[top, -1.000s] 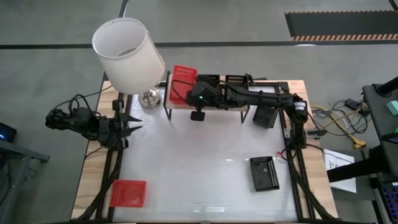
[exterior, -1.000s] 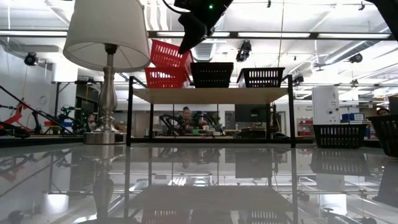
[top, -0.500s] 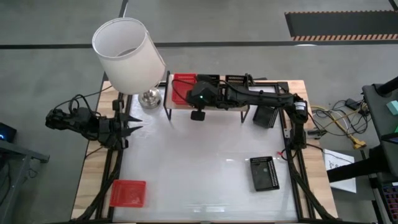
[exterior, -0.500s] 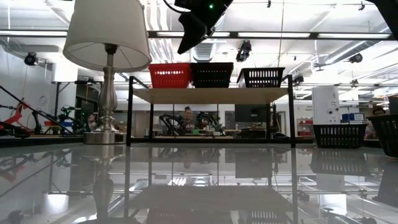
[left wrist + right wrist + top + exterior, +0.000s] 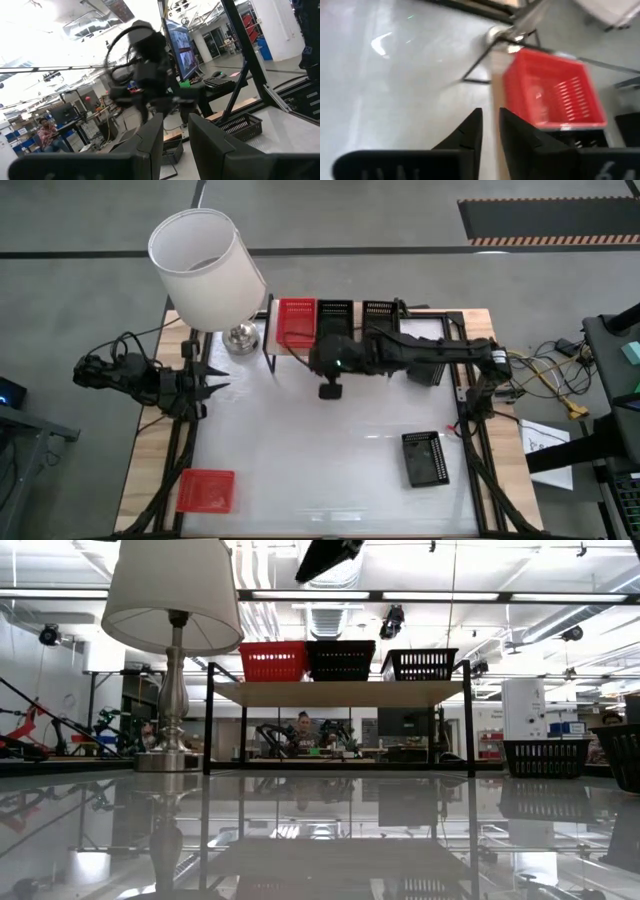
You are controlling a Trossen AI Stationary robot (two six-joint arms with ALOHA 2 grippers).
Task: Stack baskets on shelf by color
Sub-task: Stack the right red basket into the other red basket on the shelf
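The shelf (image 5: 284,347) (image 5: 340,692) stands at the table's far edge. On its plank sit a red basket (image 5: 297,321) (image 5: 272,661) at the left end, a black basket (image 5: 334,314) (image 5: 340,659) in the middle, and another black basket (image 5: 379,311) (image 5: 420,663) to the right. My right gripper (image 5: 316,360) (image 5: 490,112) hovers above the shelf's near edge, open by a narrow gap and empty. Its wrist view looks down on the red basket (image 5: 552,95). My left gripper (image 5: 212,380) (image 5: 175,117) waits at the table's left edge, open by a narrow gap.
A lamp (image 5: 205,265) (image 5: 175,590) stands left of the shelf. On the table lie a red basket (image 5: 205,490) near the near-left corner, a black basket (image 5: 424,457) at the right, and a black basket (image 5: 425,368) (image 5: 545,756) right of the shelf. The table's middle is bare.
A red basket that stood tilted above the shelf's left end has dropped level into the red one there. My right gripper has then risen and drawn back from the shelf toward the near edge and slightly right.
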